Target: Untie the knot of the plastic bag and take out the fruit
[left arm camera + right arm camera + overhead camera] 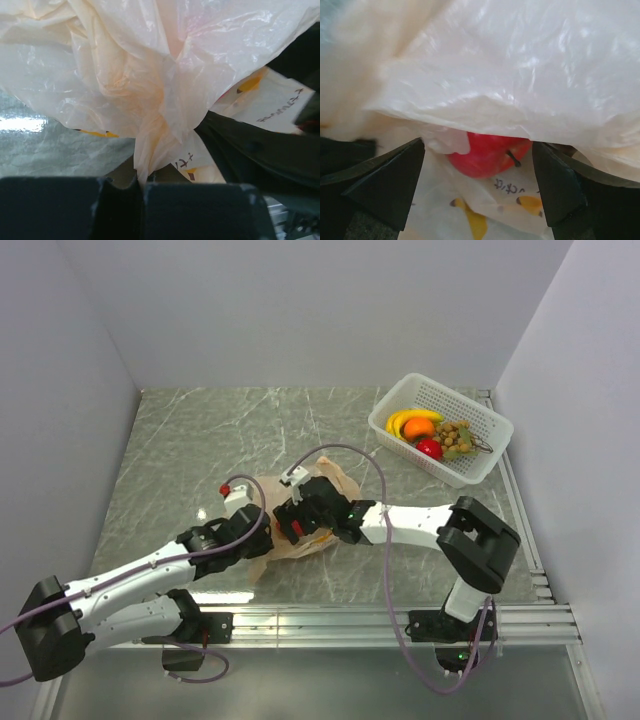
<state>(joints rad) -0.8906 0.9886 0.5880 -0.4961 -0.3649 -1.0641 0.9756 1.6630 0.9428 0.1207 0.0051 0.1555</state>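
Observation:
The peach-orange plastic bag lies crumpled on the table's middle, under both grippers. My left gripper is shut on a bunched, twisted fold of the plastic bag; I cannot tell whether that fold is the knot. In the right wrist view my right gripper stands open at the bag's mouth. A red apple lies between its fingers, under the bag's upper sheet, and neither finger touches it. In the top view the left gripper and right gripper sit close together.
A white perforated basket stands at the back right, holding a banana, an orange, grapes and a red apple. White walls close in the table on three sides.

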